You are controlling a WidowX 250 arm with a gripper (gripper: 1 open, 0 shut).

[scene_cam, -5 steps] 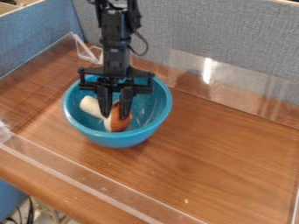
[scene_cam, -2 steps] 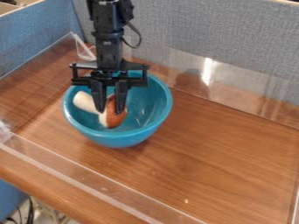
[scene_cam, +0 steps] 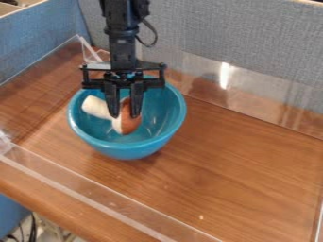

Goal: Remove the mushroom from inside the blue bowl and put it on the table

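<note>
Blue bowl (scene_cam: 127,121) sits left of centre on the brown wood surface (scene_cam: 240,170). Black claw (scene_cam: 127,112) points straight down into it, closed on the mushroom (scene_cam: 130,123), which hangs inside the bowl, below the rim.

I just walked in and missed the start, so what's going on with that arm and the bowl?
A single robot arm reaches straight down into the blue bowl on the wooden table. Its tool is shut on the mushroom, reddish-brown with a cream end. The mushroom is inside the bowl's rim, so it is not yet out and not yet on the table. A pale patch shows inside the bowl's left wall; it is the mushroom's cream end.
</note>
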